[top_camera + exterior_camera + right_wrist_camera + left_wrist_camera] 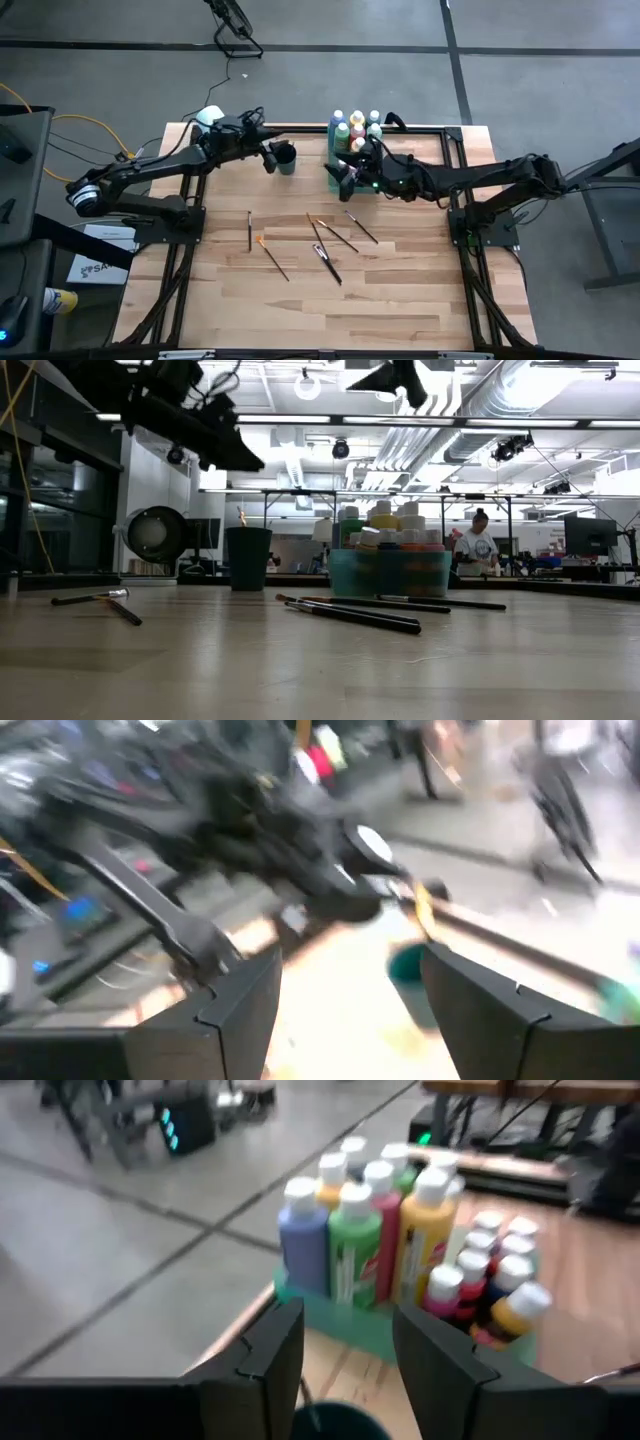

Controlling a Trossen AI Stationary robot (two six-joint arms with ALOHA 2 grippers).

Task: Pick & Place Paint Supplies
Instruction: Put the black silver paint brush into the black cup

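Just ahead of the left gripper (345, 1365), beyond its two spread fingers (270, 1355), stand the paint bottles (385, 1230) packed close together in a green tray (340, 182). A dark green cup (287, 158) sits directly below and between these fingertips; its rim shows at the edge of the left wrist view. The fingers hold nothing.

The right gripper (350, 990) hangs over the near side of the tray, its fingers (480, 1010) also apart and empty, pointing toward the cup (412, 978) and the left arm.

On the bare table (400, 300), well apart from both pairs of fingers, lie several thin paintbrushes (326, 262), scattered and flat on the wood.

I judge the brushes to be very light, stiff and narrow. Lying flat, they leave little room for a fingertip to go under, and a smooth round handle may roll or pivot when pinched. The best hold is probably across the handle near its middle, with the fingers coming straight down on both sides. The bottles look like smooth plastic, heavier if full, and they stand so close that the fingers can hardly enter between them; the cap or neck seems the easier place to take.
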